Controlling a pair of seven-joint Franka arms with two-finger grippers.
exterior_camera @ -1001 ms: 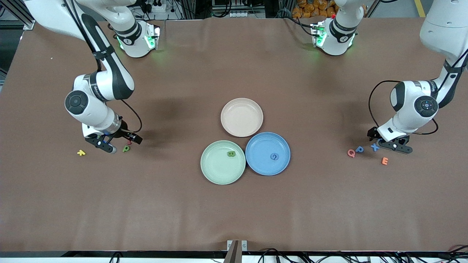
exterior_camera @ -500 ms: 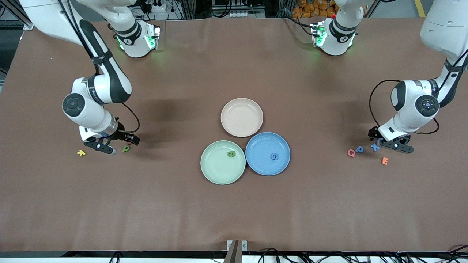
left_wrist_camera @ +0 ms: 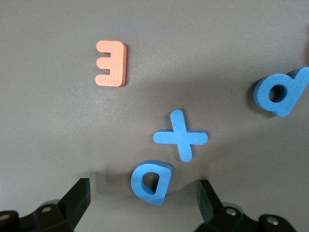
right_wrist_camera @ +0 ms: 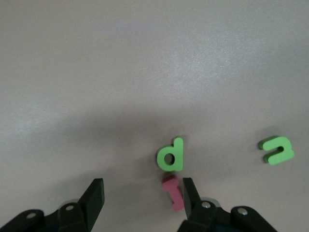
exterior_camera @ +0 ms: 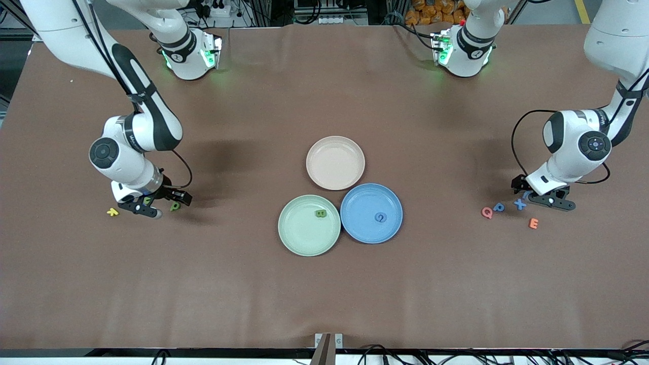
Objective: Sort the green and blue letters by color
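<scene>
Blue D [left_wrist_camera: 151,181] between left claw [left_wrist_camera: 145,203] fingers.

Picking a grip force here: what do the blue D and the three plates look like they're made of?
Blue D: probably soft foam, matte; thick, faintly grainy sides, no glare. Green plate, blue plate and pink plate: likely hard plastic, smooth and satin, with molded raised rims and a soft sheen.

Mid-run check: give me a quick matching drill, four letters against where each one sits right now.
Things:
1. green B
2. blue G
3. blue D
4. orange E

Places:
a. on the blue plate
b. on the table, between the open fingers of the left gripper
c. on the green plate
d. on the table, nearer the front camera than the blue X

Pairs: 1-c, 2-a, 3-b, 4-d
</scene>
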